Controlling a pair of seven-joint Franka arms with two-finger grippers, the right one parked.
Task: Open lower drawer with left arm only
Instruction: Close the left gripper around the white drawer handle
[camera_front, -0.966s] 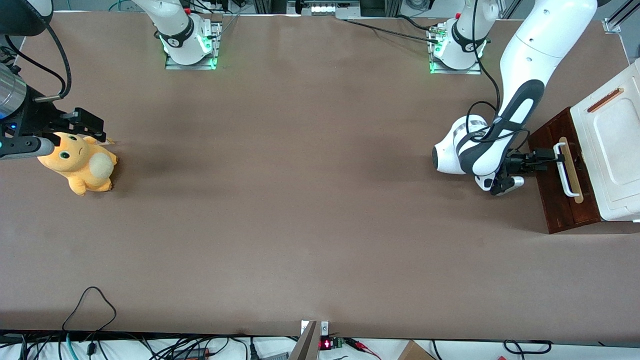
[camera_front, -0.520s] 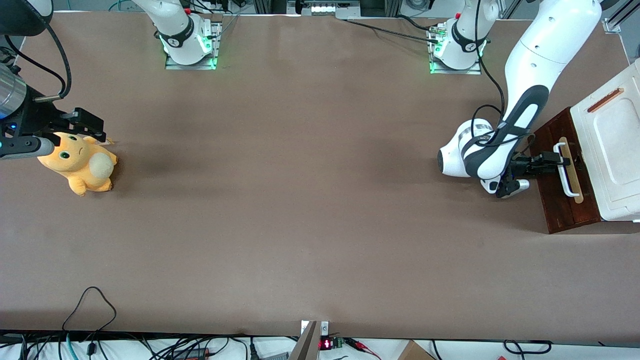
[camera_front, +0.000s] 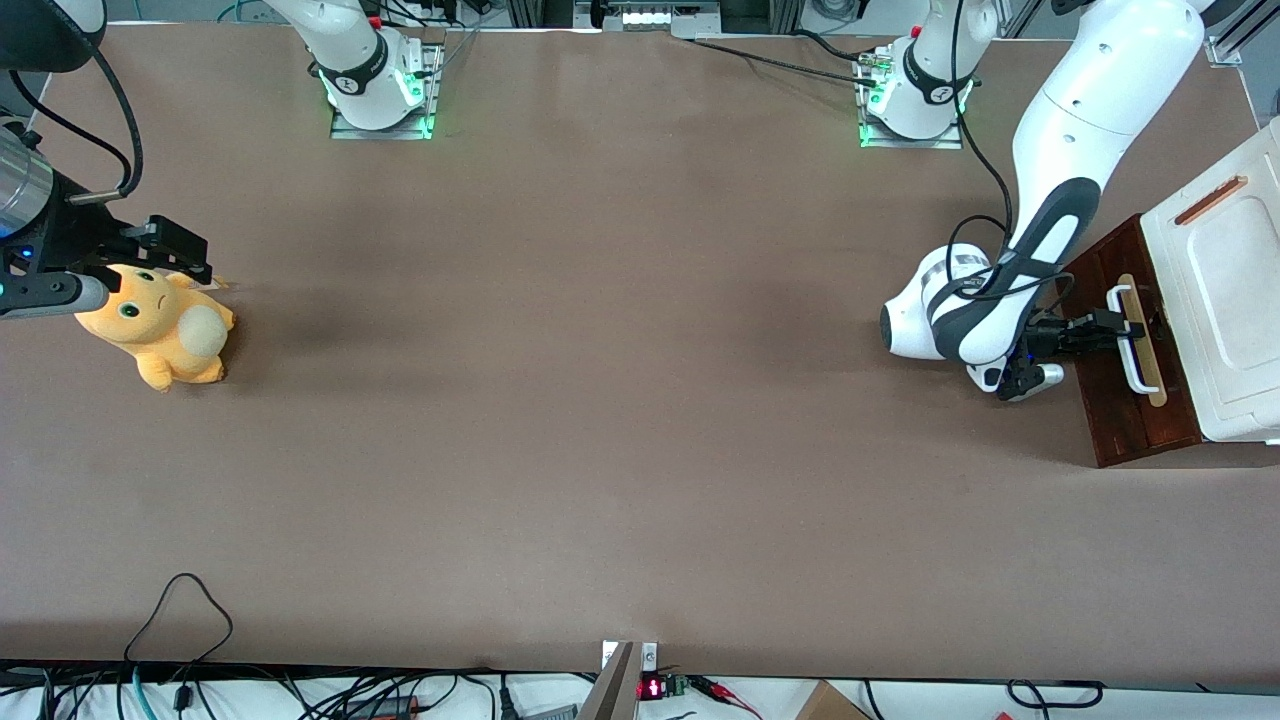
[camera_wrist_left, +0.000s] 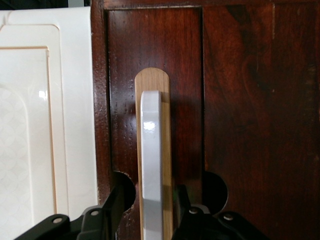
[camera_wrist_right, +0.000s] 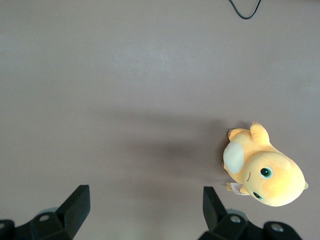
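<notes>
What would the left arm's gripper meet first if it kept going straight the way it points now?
Probably the dark wood front of the lower drawer. The gripper has open fingers either side of the white handle, so the handle would pass between them.

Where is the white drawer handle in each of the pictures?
Front view: the white handle is on the dark drawer front, at the working arm's end of the table; the end effector is at it.
Left wrist view: handle between the open fingers.
Right wrist view: not in it.
Shared landmark: pale wood strip.
</notes>
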